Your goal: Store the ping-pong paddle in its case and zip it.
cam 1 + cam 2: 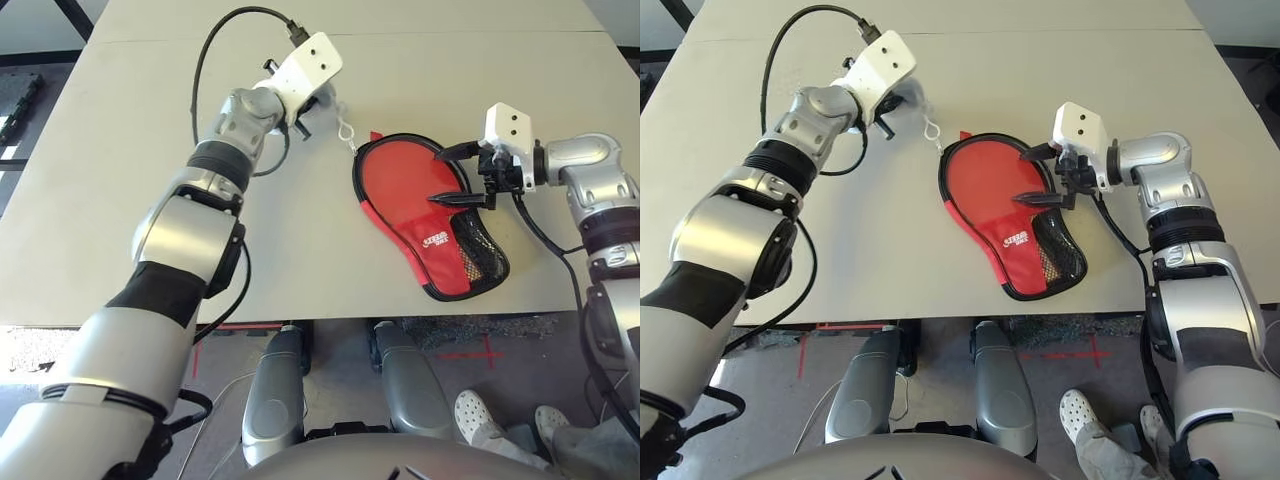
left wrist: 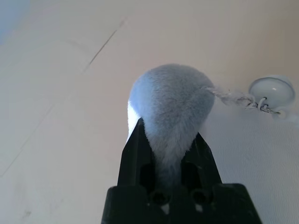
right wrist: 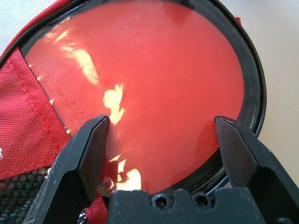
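The red case (image 1: 425,240) lies flat on the table at centre right, with black zipper edging, a mesh pocket and a white logo. Through its clear panel shows the ping-pong paddle's red face (image 3: 154,70); the handle is hidden under the fabric. My right gripper (image 1: 440,178) stands open over the case's round end, one finger near the far rim and one on the panel (image 3: 161,123). My left gripper (image 2: 169,133) is shut on the case's white pom-pom charm (image 2: 170,102), up and to the left of the case. A short chain (image 1: 347,130) runs from the charm to the case's tip.
The pale table (image 1: 150,200) has a seam across its far part, and its front edge runs just below the case. On the floor at the lower right is a person's white shoe (image 1: 480,415). A black object (image 1: 20,110) lies beyond the table's left edge.
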